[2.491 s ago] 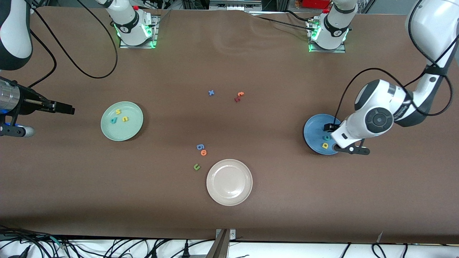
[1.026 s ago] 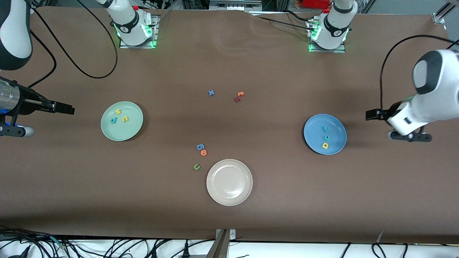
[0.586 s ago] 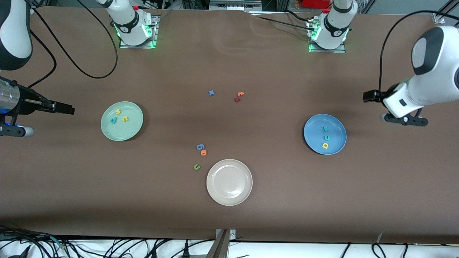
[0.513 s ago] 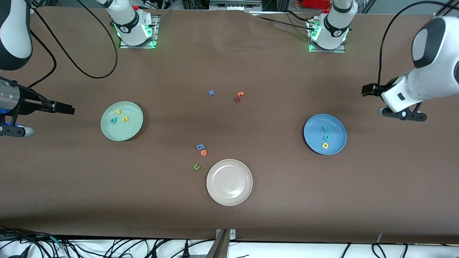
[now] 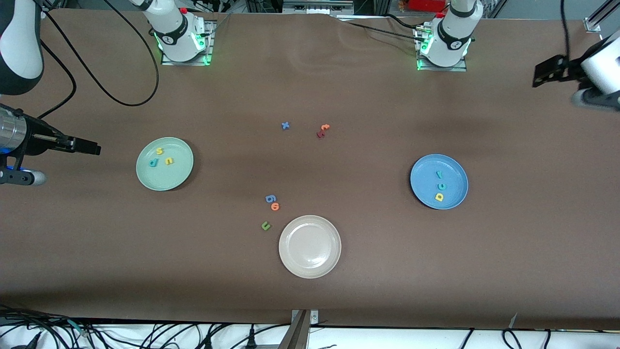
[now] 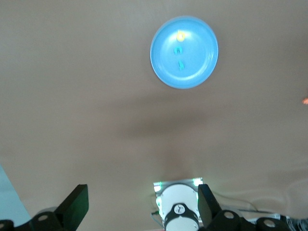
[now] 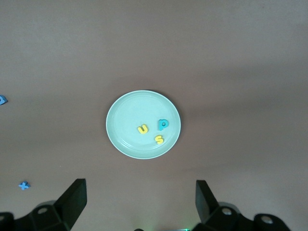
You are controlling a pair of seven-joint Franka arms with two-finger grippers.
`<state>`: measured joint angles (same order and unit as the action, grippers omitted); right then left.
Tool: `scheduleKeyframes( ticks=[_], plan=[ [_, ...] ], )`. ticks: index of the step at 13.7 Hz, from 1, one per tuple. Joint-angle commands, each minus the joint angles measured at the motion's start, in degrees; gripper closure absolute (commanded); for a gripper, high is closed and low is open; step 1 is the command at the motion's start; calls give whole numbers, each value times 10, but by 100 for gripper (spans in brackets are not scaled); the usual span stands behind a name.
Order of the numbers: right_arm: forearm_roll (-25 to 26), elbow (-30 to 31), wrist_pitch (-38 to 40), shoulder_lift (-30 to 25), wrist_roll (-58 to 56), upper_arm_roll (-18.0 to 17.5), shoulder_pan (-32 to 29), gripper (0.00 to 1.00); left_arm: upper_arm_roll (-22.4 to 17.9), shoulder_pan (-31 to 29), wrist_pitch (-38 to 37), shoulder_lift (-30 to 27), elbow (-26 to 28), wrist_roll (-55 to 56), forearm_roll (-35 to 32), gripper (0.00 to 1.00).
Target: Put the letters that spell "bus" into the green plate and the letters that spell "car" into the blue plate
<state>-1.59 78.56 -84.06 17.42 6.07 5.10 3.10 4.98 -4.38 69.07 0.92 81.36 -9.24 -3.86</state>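
The brown bench [image 5: 310, 291] is seen carrying three round plates of like size. The green plate [image 5: 145, 179] is set toward the right arm's end, and the teal-blue "p" [image 5: 153, 163], the yellow "u" [image 5: 169, 161] and the yellow "s" [image 5: 159, 150] are found lying in it, close together. The blue plate [image 5: 453, 172] is set toward the left arm's end, and the teal "r" [image 5: 439, 174], the teal "c" [image 5: 441, 186] and the yellow "a" [image 5: 439, 197] are lined up in it, the "a" nearest the front camera. A beige-white plate [image 5: 310, 246] is placed between them, nearer the front camera, with nothing in it. The right gripper [image 5: 92, 147] is held in the air at the right arm's end of the bench, just beside the green plate; its fingers [image 7: 72, 199] are spread wide, and nothing is held between them. The left gripper [image 5: 547, 72] is raised high over the left arm's end of the bench, well apart from the blue plate; its fingers [image 6: 74, 204] are likewise spread wide around nothing. Loose small letters are left on the bare bench: a blue "x" [image 5: 285, 125], an orange "t" [image 5: 325, 127] touching a dark red letter [image 5: 320, 134], a blue "g" [image 5: 270, 198] beside an orange "o" [image 5: 275, 207], and an olive-green "u" [image 5: 265, 225] just beside the beige-white plate.
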Motion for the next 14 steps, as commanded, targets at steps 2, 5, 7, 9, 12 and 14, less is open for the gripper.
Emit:
scheduleKeyframes(
  ticks=[2,5,7,9,12,14],
  plan=[
    [7,-13,0,-2,26,-6,-5,0,-26,24,41,-20,45,-29,16,0],
    [6,-18,2,0,26,-6,-5,0,-37,31,93,-21,85,-30,34,0],
    [10,-18,1,0,26,-6,-5,0,-52,37,133,-23,118,-30,51,0],
    [19,-18,0,0,22,-7,-4,0,-52,38,151,-25,129,-29,52,0],
    [17,-18,-3,0,27,-7,-1,0,-74,62,153,-28,130,-29,52,0],
    [17,-18,-2,1,29,-8,0,0,-82,72,156,-29,131,-29,52,0]
  ],
)
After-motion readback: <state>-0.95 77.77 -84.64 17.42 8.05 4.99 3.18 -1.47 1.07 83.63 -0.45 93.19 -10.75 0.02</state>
